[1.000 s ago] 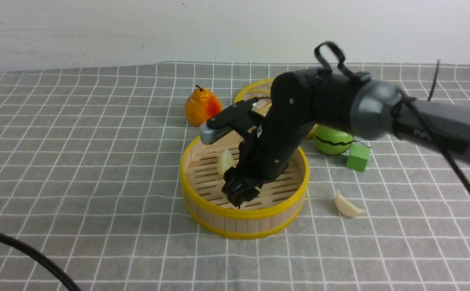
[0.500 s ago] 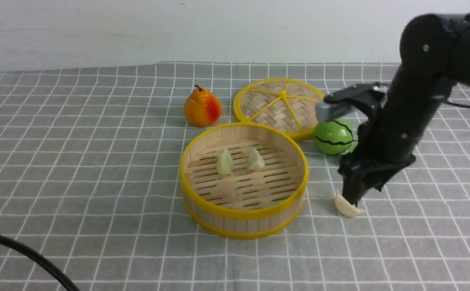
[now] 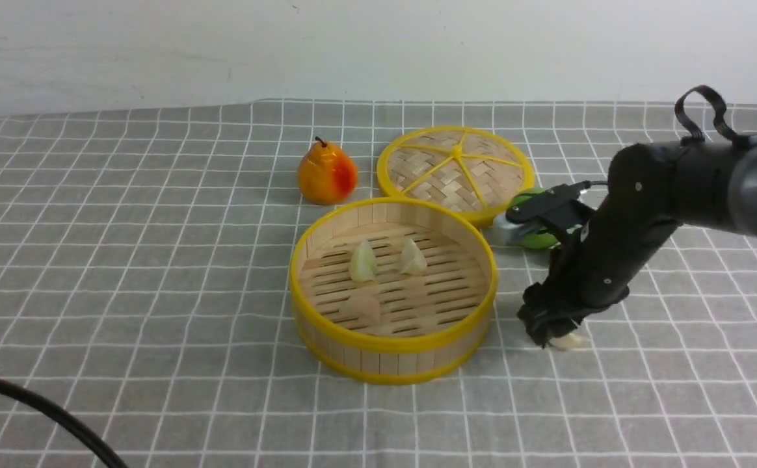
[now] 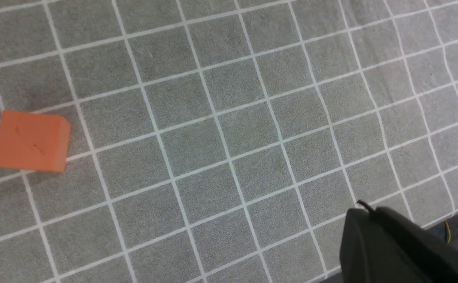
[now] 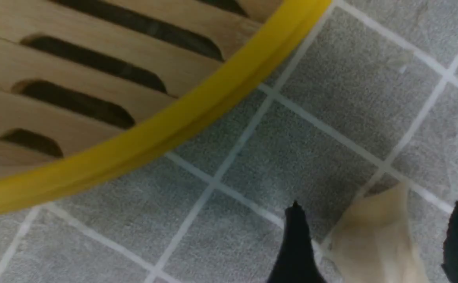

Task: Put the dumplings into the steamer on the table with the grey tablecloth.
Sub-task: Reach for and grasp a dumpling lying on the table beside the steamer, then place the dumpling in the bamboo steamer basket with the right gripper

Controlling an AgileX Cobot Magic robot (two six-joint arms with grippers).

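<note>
On grey tablecloth [image 3: 157, 260], right gripper [image 3: 545, 333] around dumpling [image 3: 570, 340]

— Where's the steamer [image 3: 391, 341]?
— Round bamboo, yellow rims, upright on the grey tablecloth [image 3: 157, 260] about mid-table.
— And the dumplings [image 3: 362, 261]?
— Three lie inside it: two pale ones standing, a pinkish one [image 3: 362, 305] flat. The fourth dumpling [image 3: 568, 340], off-white, lies on the cloth just beside it, toward the right edge.

Right arm [image 3: 677, 188]: enters from 3 o'clock, upper link near level, wrist link bent steeply down toward 7 o'clock.
Right gripper [image 3: 549, 337] [image 5: 378, 239]: points downward, low at 4 o'clock of the scene.
Right fingertips [image 5: 296, 243]: two black tips, set apart.
Left arm: out of sight; only its black cable [image 3: 47, 409] shows at 8 o'clock.
</note>
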